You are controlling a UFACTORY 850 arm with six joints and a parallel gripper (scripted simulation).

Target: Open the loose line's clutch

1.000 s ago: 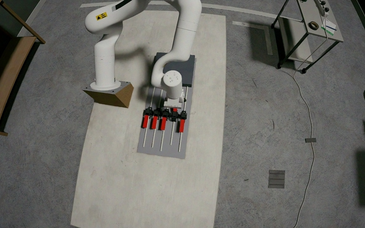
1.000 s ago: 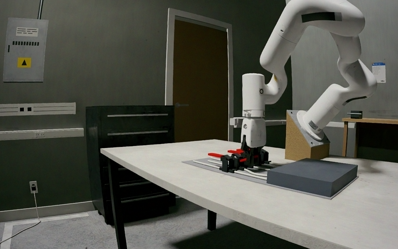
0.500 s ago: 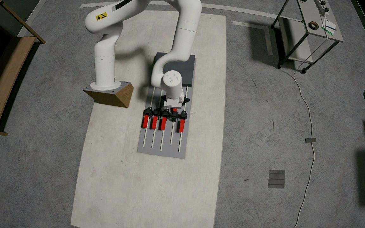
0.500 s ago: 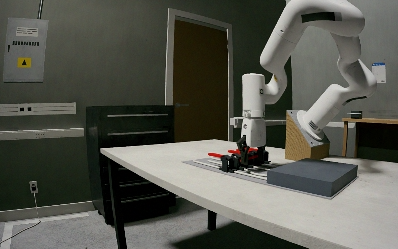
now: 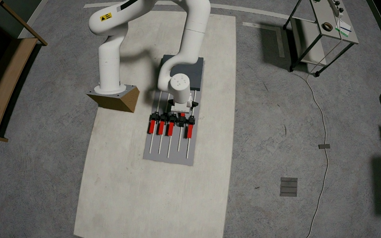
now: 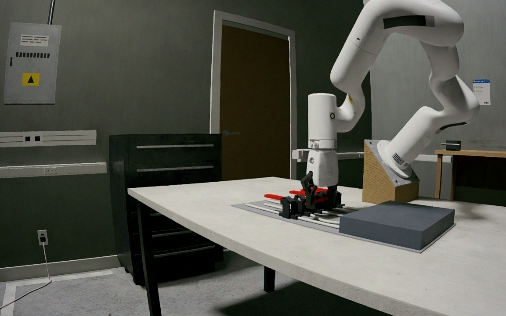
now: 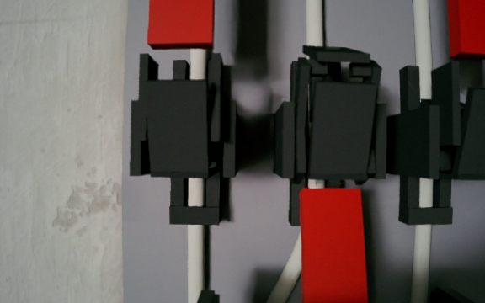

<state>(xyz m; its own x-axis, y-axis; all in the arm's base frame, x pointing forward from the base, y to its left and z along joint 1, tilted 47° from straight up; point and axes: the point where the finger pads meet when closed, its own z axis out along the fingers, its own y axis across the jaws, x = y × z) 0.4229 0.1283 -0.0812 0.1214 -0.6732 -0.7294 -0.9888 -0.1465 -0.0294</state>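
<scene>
at the left of the top view a wooden bench [image 5: 11, 85] stands on the mottled grey floor [image 5: 254, 124] [image 6: 89, 294]; next comes the pale, faintly stained table [image 5: 153, 201] [image 6: 207, 200] [image 7: 49, 105], with the arm's wedge-shaped mount [image 5: 117, 101] [image 6: 376, 176] on it. a white cable [image 5: 322, 115] winds over the floor towards a trolley [image 5: 319, 16] at the right. the exterior view has, left to right, a grey wall box [image 6: 32, 62], a black drawer cabinet [image 6: 168, 157] and a brown door [image 6: 254, 102] in a dark green wall.

on the table lies a flat grey plate [image 5: 171, 161] [image 6: 243, 206] [image 7: 154, 261], bearing the grey console [image 5: 193, 73] [image 6: 396, 220] at one end and five white lines along its length. in the top view, the first lever [image 5: 151, 126], second lever [image 5: 161, 127] and third lever [image 5: 170, 129] point away from the console, long axes roughly along the lines. the fourth lever [image 5: 183, 114] [image 6: 320, 199] [image 7: 333, 246] points the other way, towards the console, its long axis close to the run of the lines. the fifth lever [image 5: 190, 131] [image 6: 273, 196] [image 7: 181, 21] points away again. the gripper [image 5: 183, 104] [image 6: 320, 195] [image 7: 328, 295] is released, fingers spread wide to either side of the fourth lever, grasping nothing.
</scene>
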